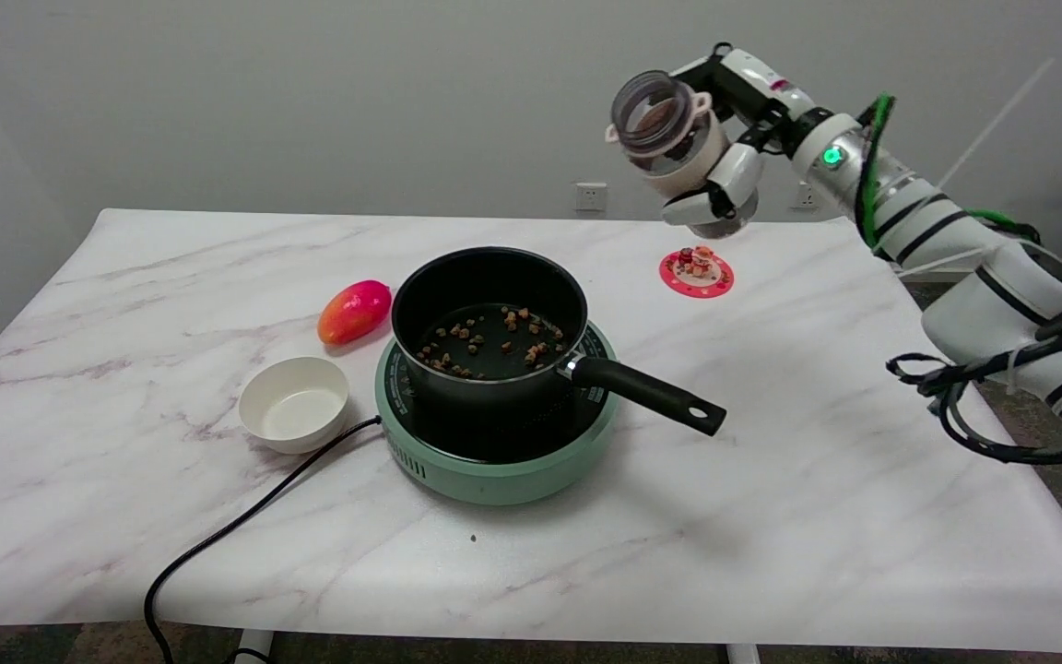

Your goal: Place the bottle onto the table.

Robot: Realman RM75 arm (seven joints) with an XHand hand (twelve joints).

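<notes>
A clear bottle (665,129) with a pale label and dark contents hangs in the air above the table's far right. Its open mouth tilts up toward the camera. My right hand (725,148) grips it around the body, fingers wrapped over the label. The bottle is well above the marble table (817,480), to the right of the black pot (489,323) and above a small pink coaster (696,274).
The pot holds several brown bits and sits on a green hotplate (494,461); its handle (651,395) points right. A black cord (245,521) runs to the front left. A white bowl (294,403) and a red-orange mango (354,311) lie left.
</notes>
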